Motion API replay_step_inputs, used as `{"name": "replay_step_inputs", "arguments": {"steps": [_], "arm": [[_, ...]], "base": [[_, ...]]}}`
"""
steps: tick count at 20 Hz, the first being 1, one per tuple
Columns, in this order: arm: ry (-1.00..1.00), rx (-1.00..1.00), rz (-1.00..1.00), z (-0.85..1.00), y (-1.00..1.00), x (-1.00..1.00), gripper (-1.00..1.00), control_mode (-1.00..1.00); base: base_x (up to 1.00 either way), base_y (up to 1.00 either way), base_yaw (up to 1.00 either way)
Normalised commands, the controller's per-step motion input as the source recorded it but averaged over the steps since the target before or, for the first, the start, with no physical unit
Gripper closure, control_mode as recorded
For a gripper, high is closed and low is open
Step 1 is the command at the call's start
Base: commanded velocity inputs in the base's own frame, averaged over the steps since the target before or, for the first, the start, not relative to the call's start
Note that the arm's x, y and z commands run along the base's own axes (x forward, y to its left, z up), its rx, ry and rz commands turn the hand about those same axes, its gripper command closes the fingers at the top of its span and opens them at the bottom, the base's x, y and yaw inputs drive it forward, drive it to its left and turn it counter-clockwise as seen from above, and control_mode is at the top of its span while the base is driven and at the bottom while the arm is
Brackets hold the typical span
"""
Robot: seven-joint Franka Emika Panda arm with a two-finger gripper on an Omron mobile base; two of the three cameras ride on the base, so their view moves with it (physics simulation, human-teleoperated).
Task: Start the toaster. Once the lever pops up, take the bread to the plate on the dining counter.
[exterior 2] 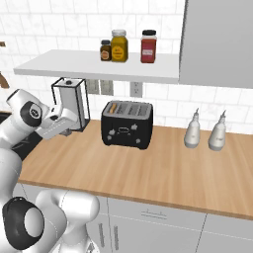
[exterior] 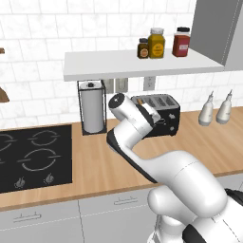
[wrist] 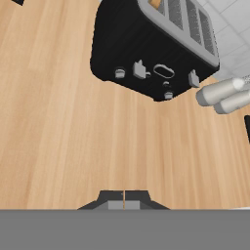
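Toaster (exterior 2: 127,124) upright — controls face robot; slots run front-to-back

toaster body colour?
Black body, silver slotted top: the toaster shows best in the right base view.

The white arm (exterior: 142,137) bends over the wooden table (exterior: 95,166), its hand hiding the pincer just before the black toaster (exterior: 163,111). Left of the hand stands a paper-towel roll (exterior: 92,111); farther left lies the stove (exterior: 33,159). Two bottles (exterior: 216,110) stand well right. Three jars (exterior: 161,43) sit on the shelf (exterior: 142,64) above.
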Motion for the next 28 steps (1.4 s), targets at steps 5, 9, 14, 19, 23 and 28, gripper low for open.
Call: {"name": "replay_step_inputs", "arguments": {"steps": [5, 9, 14, 19, 23, 28], "arm": [[0.0, 0.0, 0.0, 0.0, 0.0, 0.0, 1.0, -1.0], [0.0, 0.0, 0.0, 0.0, 0.0, 0.0, 1.0, -1.0], [0.0, 0.0, 0.0, 0.0, 0.0, 0.0, 1.0, -1.0], [0.0, 0.0, 0.0, 0.0, 0.0, 0.0, 1.0, -1.0], [0.0, 0.0, 0.0, 0.0, 0.0, 0.0, 1.0, -1.0], [0.0, 0.0, 0.0, 0.0, 0.0, 0.0, 1.0, -1.0]], "base": [[0.0, 0.0, 0.0], [0.0, 0.0, 0.0], [0.0, 0.0, 0.0], [0.0, 0.0, 0.0], [0.0, 0.0, 0.0], [0.0, 0.0, 0.0]]}}
